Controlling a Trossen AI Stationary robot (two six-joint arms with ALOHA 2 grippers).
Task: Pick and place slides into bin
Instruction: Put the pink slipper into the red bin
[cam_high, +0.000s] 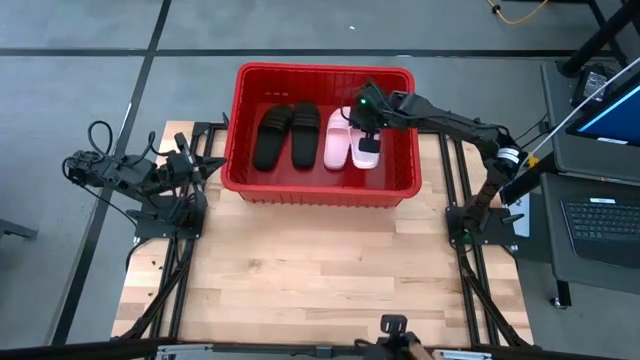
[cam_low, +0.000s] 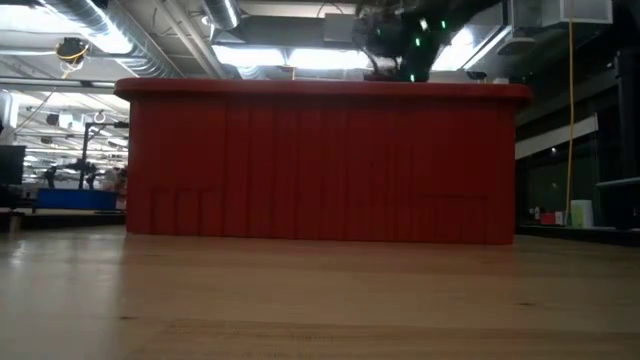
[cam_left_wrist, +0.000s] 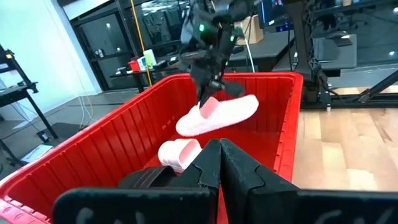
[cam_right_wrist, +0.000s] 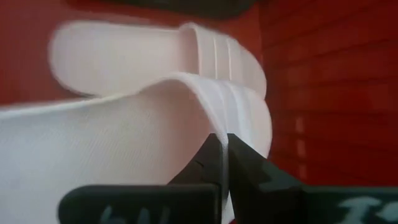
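The red bin stands at the table's far middle. Two black slides lie side by side on its floor at the left, with a pale pink slide next to them. A second pink slide hangs inside the bin near its right wall, with my right gripper shut on it from above. My left gripper is shut on nothing at the table's left edge, level and pointing toward the bin. The low view shows only the bin's near wall. My right gripper pinches the pink slide's strap at its edge between its two fingers. The fingers slant down from above and from the table's right. The slide hangs below them, tilted, clear of the bin's floor and above the lying pink slide.
Bare wooden table top stretches from the bin to the near edge. A laptop and a screen stand beside the table on the right. The bin's right wall is close to the held slide.
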